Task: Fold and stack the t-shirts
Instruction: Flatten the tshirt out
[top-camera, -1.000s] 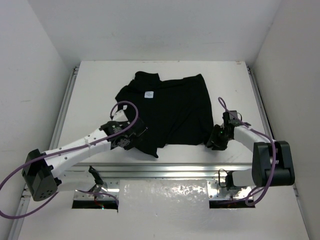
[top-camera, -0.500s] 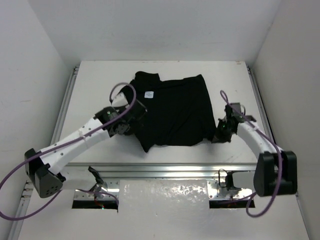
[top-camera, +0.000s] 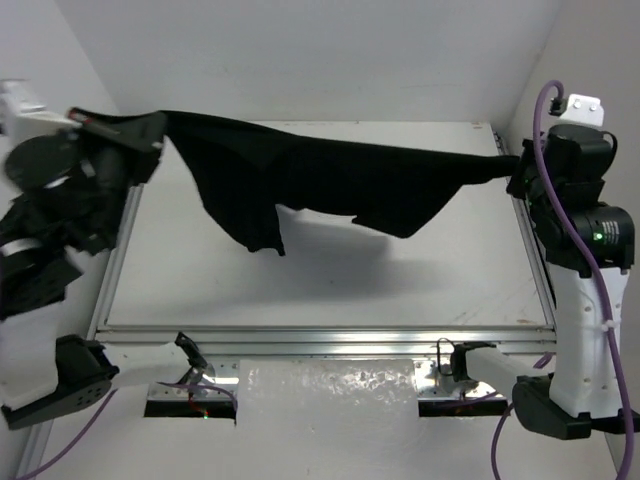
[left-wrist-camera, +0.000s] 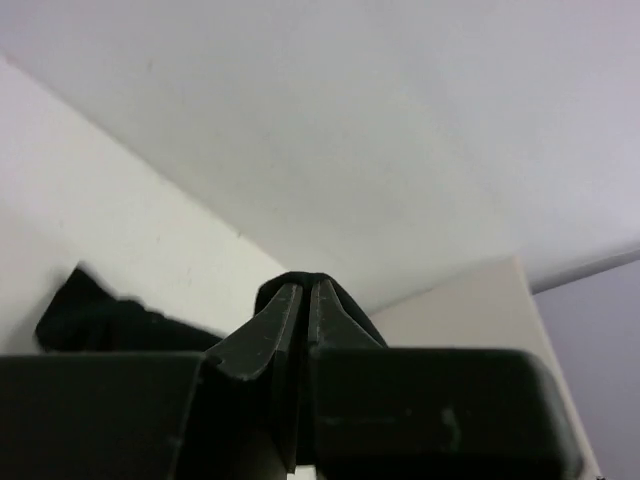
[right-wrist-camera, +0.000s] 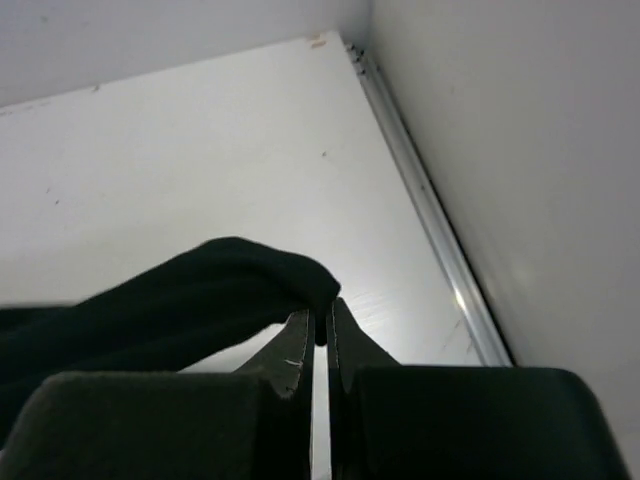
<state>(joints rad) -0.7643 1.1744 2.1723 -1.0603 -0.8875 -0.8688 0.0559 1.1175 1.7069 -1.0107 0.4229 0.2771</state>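
**Figure. Top view with both wrist views: garment held taut above the work surface.**

The white desk (top-camera: 330, 285) fills the centre of the top view and carries only a soft shadow (top-camera: 340, 225).

The black t-shirt (top-camera: 330, 175) is in the air above the desk, pulled into a long band. Its long axis runs across the frame from upper left to centre right, dipping slightly towards the right. Loose folds sag from the lower edge, deepest left of centre, and appear to hang clear of the desk.

The left end effector (top-camera: 152, 132), raised at the upper left of the frame, has its jaws pressed together on a bunched corner of fabric. The left wrist view shows cloth pinched at the tips.

The right end effector (top-camera: 514, 168), at the right edge, is likewise clamped on the opposite end. The right wrist view shows a fold of cloth caught between its closed fingers.

Governing relation: the t-shirt lies between the two end effectors. It extends rightward in the frame from the left one and leftward from the right one, so neither arm is nearer. Judged next step: both stay raised and pull further apart, keeping this axis taut, so the cloth hangs stretched wide. Uneven pulling could bunch the sagging folds.
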